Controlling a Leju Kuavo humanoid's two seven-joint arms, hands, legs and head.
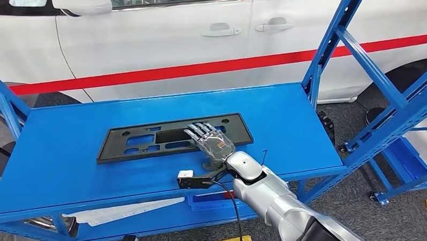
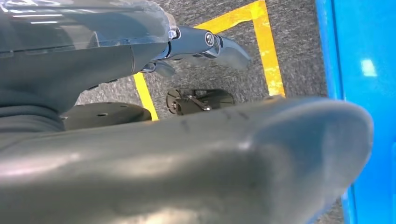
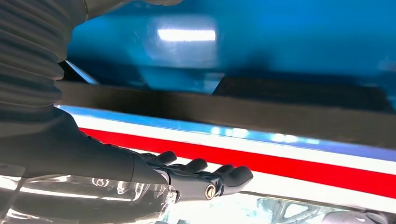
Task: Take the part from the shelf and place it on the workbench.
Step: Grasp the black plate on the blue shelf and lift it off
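Head view shows the right hand [image 1: 213, 142] at the end of the silver right arm [image 1: 273, 197], lying palm-down with its dark fingers [image 1: 200, 129] stretched flat over the long black plastic part with rectangular cut-outs [image 1: 146, 139]. The fingers reach across the part's near edge and rest on its top, over the right part of the large central opening; they lie straight and do not curl round anything. In the right wrist view the fingers [image 3: 224, 175] are likewise extended side by side, with the part's dark edge [image 3: 280, 114] running across beyond them. The part lies flat on the blue metal counter [image 1: 65, 163], near its middle and slanted a little against the counter's front edge. A small black and white wrist module [image 1: 190, 178] sits at the counter's front edge, just beside the part. Behind the part stands a white car with a red stripe [image 1: 176, 49]. Right of the part rises a blue steel shelf frame [image 1: 383, 105]. Left wrist view shows the left hand [image 2: 205, 44] over grey carpet, fingers loosely extended, holding nothing.
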